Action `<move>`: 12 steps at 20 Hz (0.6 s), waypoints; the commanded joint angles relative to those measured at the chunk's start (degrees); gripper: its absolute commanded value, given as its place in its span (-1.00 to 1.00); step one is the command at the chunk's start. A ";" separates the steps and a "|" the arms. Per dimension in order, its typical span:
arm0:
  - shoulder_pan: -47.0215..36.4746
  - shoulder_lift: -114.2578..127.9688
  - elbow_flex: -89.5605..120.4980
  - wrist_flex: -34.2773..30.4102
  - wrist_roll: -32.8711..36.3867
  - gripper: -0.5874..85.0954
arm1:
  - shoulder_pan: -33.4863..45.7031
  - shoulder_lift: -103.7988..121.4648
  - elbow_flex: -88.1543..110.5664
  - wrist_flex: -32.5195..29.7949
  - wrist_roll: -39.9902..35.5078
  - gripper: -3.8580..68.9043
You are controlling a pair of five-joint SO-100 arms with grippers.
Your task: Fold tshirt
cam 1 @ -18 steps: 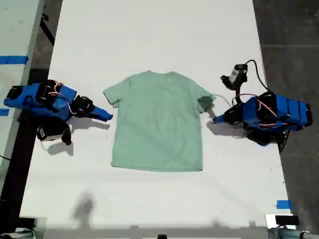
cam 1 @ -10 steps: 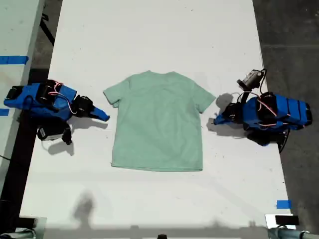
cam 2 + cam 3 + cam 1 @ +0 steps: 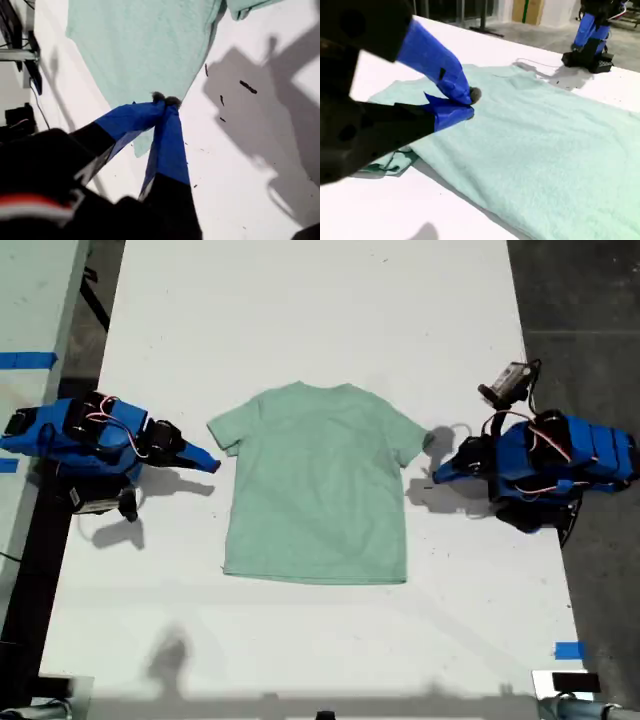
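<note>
The pale mint tshirt (image 3: 315,485) lies flat in the middle of the white table (image 3: 300,310), neck at the far side. My first gripper (image 3: 438,476) is at the exterior view's right, just off the nearby sleeve, jaws shut with nothing in them. In its own view the shut tips (image 3: 165,101) hover over the tshirt (image 3: 145,45) edge. My second gripper (image 3: 212,464) sits at the exterior view's left beside the other sleeve. It is also shut and holds nothing; its tips (image 3: 469,102) show above the tshirt (image 3: 545,145).
A white cable (image 3: 450,430) loops on the table by the first arm. Blue tape (image 3: 570,650) marks the table near the exterior view's lower right. Dark floor (image 3: 580,300) lies past the right edge and another table (image 3: 30,300) past the left. The first arm (image 3: 590,35) shows across the cloth.
The first arm drew back a little toward the exterior view's right, and its wrist camera swung up and outward. The second arm pulled slightly back and farther up the table. The tshirt stayed put.
</note>
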 commanded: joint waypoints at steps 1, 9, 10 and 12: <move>-2.55 -10.90 -15.03 2.64 1.23 -0.98 | 3.25 -16.44 -16.61 1.58 -6.77 -0.88; -16.17 -40.87 -49.04 26.19 15.91 -0.98 | 17.49 -40.52 -45.62 17.14 -26.02 -0.88; -17.93 -44.47 -52.47 28.56 18.11 -0.98 | 18.98 -42.80 -48.52 18.72 -27.95 -0.88; -21.01 -51.06 -58.71 32.87 22.59 -0.98 | 21.18 -46.49 -52.73 20.21 -31.03 -0.88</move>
